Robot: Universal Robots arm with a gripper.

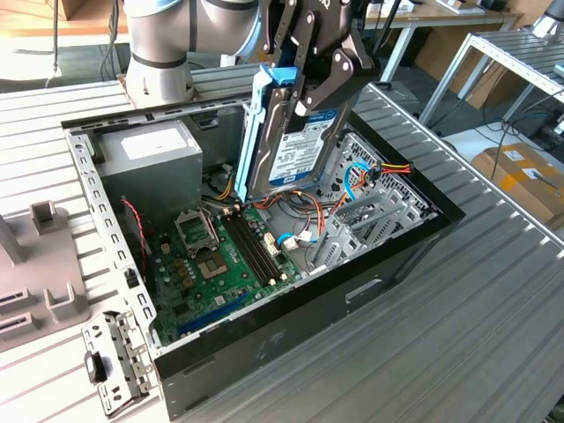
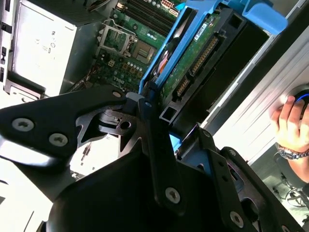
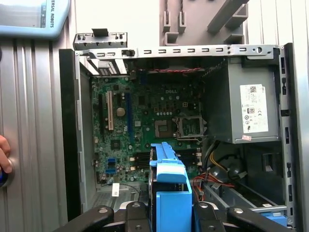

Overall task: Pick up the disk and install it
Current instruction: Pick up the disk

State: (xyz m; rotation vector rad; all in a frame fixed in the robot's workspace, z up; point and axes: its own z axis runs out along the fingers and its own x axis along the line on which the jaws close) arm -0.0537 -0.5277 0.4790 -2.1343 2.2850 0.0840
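Observation:
The disk hangs on edge over the open computer case, label facing the exterior view's right, its light blue carrier along the left side. My gripper is shut on its upper end. The lower end sits just above the cables between the motherboard and the metal drive cage. In the first wrist view the blue carrier sits between the black fingers, above the motherboard. The second wrist view shows the disk's green circuit side.
A grey power supply fills the case's far-left corner. Red, orange and blue cables lie by the cage. A person's hand rests outside the case on the ribbed table. A loose metal bracket and grey fixtures lie at the exterior view's left.

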